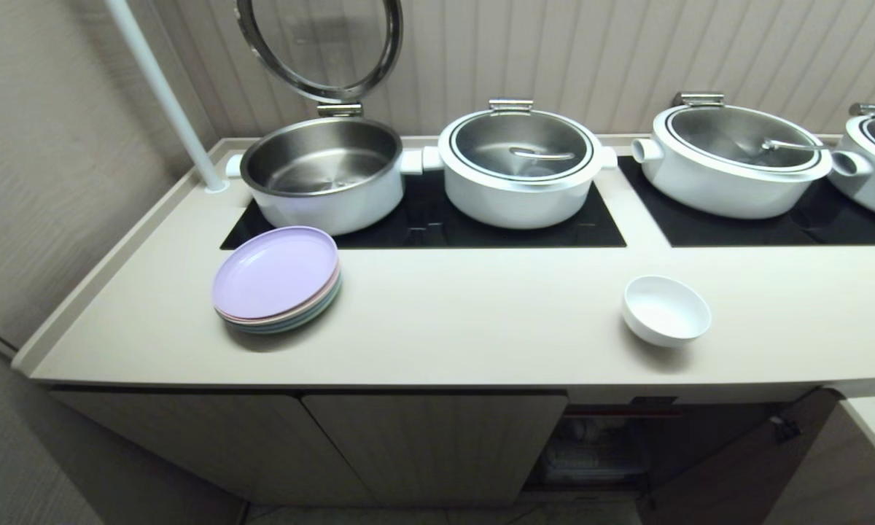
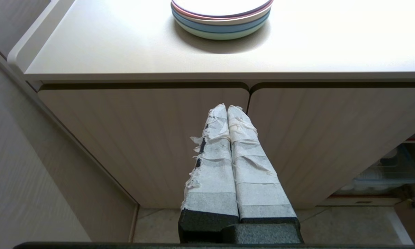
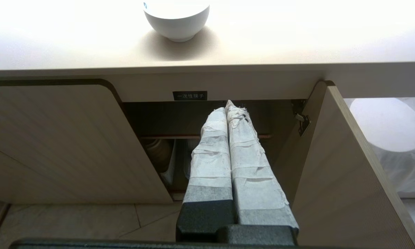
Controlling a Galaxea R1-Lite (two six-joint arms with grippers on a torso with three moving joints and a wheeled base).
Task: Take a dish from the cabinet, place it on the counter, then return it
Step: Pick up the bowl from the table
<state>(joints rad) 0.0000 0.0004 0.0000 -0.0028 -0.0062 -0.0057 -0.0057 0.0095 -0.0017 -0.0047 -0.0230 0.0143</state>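
Dish: a plain white deep bowl (image 1: 666, 309) stands upright and empty on the counter (image 1: 481, 321), right of centre, near the front edge and just in front of the strip between the two black cooktop panels; nothing touches it.
Dish from the right wrist: the same bowl (image 3: 176, 19) sits on the countertop above the open compartment.
Cabinet: the low cabinet (image 1: 437, 445) under the counter has ribbed beige doors; the two on the left are closed, and the one on the right (image 3: 346, 166) is swung out, showing a dark interior with a red-edged shelf (image 3: 200, 137).
Label: a small black label (image 3: 190, 95) with white characters is fixed above the open compartment.
Inside the cabinet: dim shapes on and below the shelf, too dark to name; a clear bin (image 2: 389, 171) shows in the left wrist view.
Left gripper: the left gripper (image 2: 227, 108) hangs low before the closed left doors, its paper-wrapped fingers pressed together, holding nothing.
Right gripper: the right gripper (image 3: 228, 106) points at the open compartment from outside, below the counter's edge, fingers pressed together with nothing between them.
Plates: a stack of pastel plates (image 1: 277, 279), purple on top, rests on the counter's left part, well apart from the bowl.
Pots: four white pots stand on the cooktop at the far side; the leftmost pot (image 1: 324, 173) has its lid (image 1: 319, 45) raised, the others are covered.
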